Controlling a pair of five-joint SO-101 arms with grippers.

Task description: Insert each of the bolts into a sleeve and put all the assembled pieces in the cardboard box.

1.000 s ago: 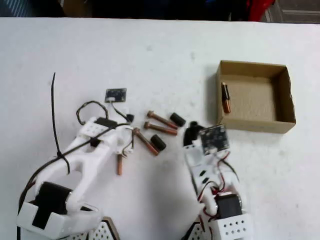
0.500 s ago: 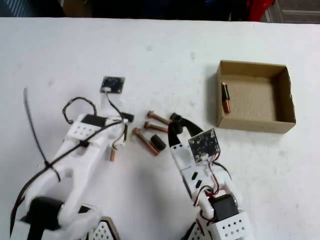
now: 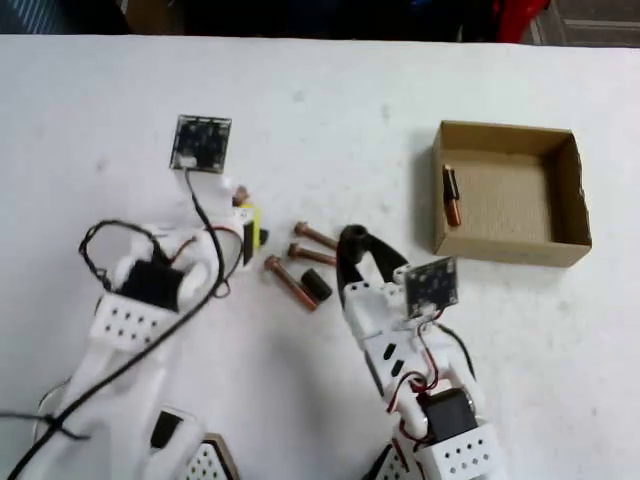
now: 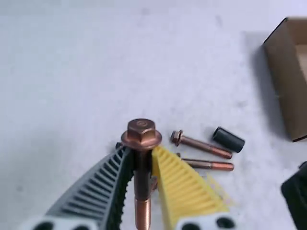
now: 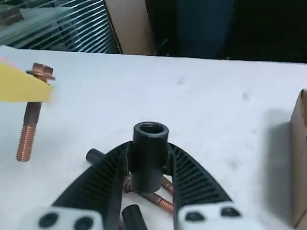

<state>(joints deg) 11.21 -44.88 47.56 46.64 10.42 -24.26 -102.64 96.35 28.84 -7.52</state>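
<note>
L claw (image 4: pixel 140 149): clamped bolt (image 4: pixel 142 182) on shank below head; stiff, light metal. R claw (image 5: pixel 148 146): held sleeve (image 5: pixel 149 163) mid-body, bore up; rigid, smooth, prob. slippery.

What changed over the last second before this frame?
The left gripper carried its bolt toward the table's far side, head up. The right gripper swung left with its sleeve, holding it upright. The three loose bolts, the three other sleeves and the cardboard box with its assembled piece stayed put.
</note>
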